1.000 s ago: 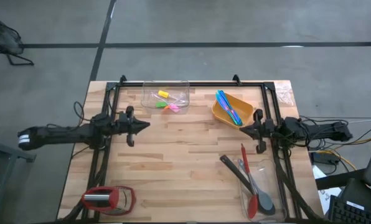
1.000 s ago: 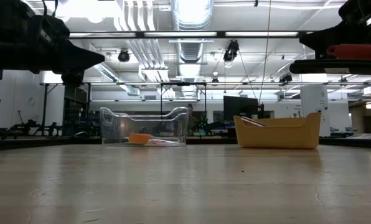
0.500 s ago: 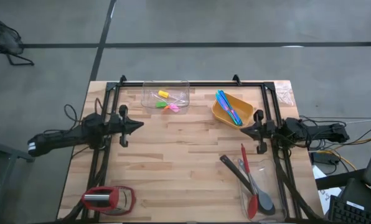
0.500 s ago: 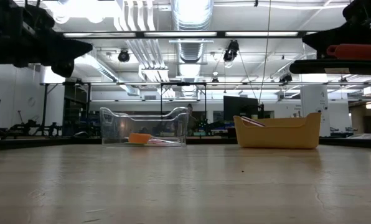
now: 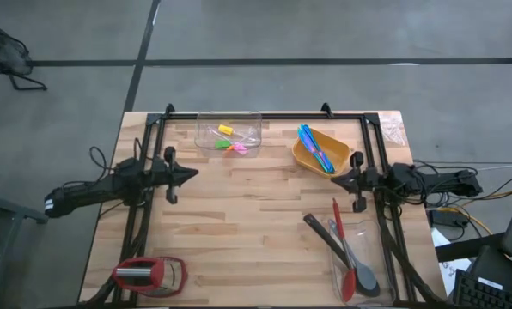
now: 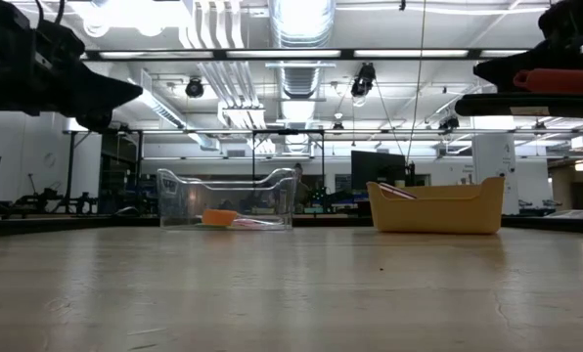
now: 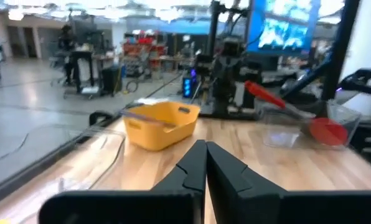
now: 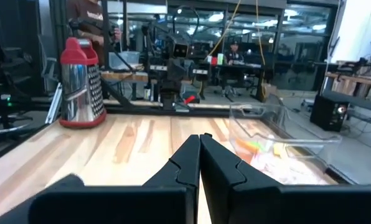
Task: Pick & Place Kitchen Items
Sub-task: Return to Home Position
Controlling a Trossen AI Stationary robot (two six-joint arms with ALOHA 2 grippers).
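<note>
My left gripper (image 5: 193,174) (image 7: 205,145) hovers shut over the table's left side and holds nothing. On the right side my right gripper (image 5: 333,181) (image 8: 200,137) is also shut and bare. Neon pieces (image 5: 230,139) lie in a clear tub (image 5: 228,135) at the far edge. Blue and pink cutlery (image 5: 316,148) rests in the orange bowl (image 5: 337,160). A red spatula (image 5: 339,245), a grey-blue spatula (image 5: 367,279) and a black spoon (image 5: 318,228) lie in a clear tub (image 5: 378,257) near right, with handles sticking out over its rim.
A chunky red-and-silver gadget (image 5: 147,275) lies at the near left corner. A black frame (image 5: 265,114) runs along the far edge and down both sides. Bare wood (image 5: 247,215) lies between the two grippers and toward the near edge.
My left arm has drawn back toward the table's left edge, with its fingers still shut.
</note>
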